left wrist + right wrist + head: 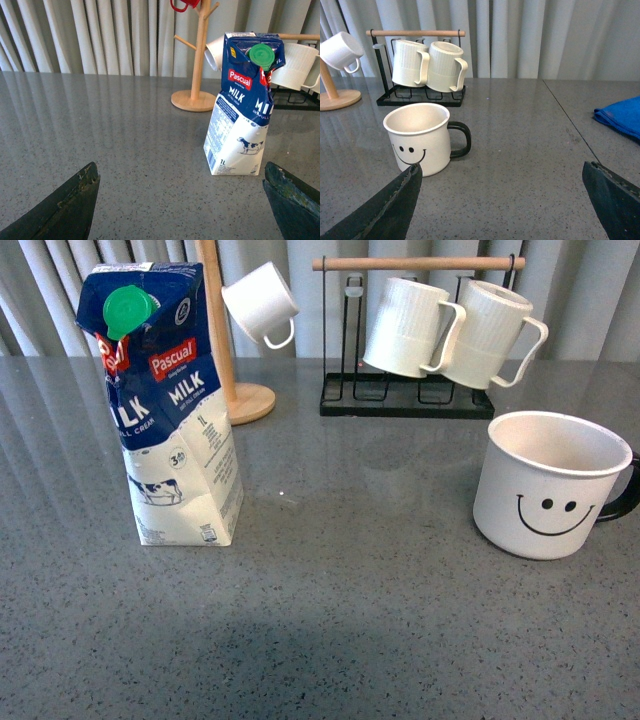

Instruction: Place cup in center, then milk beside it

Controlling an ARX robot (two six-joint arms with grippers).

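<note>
The cup (545,485), a wide white mug with a black smiley face and black handle, stands upright on the grey table at the right. The milk (165,405), a tall blue-and-white Pascual carton with a green cap, stands at the left. Neither arm shows in the front view. In the left wrist view my left gripper (182,200) is open and empty, with the milk (245,105) ahead, near one finger. In the right wrist view my right gripper (502,200) is open and empty, with the cup (420,137) ahead, near one finger.
A wooden mug tree (235,360) with a small plain white cup (260,302) stands behind the milk. A black rack (410,390) holds two ribbed white mugs (410,325) at the back. A blue cloth (620,117) lies in the right wrist view.
</note>
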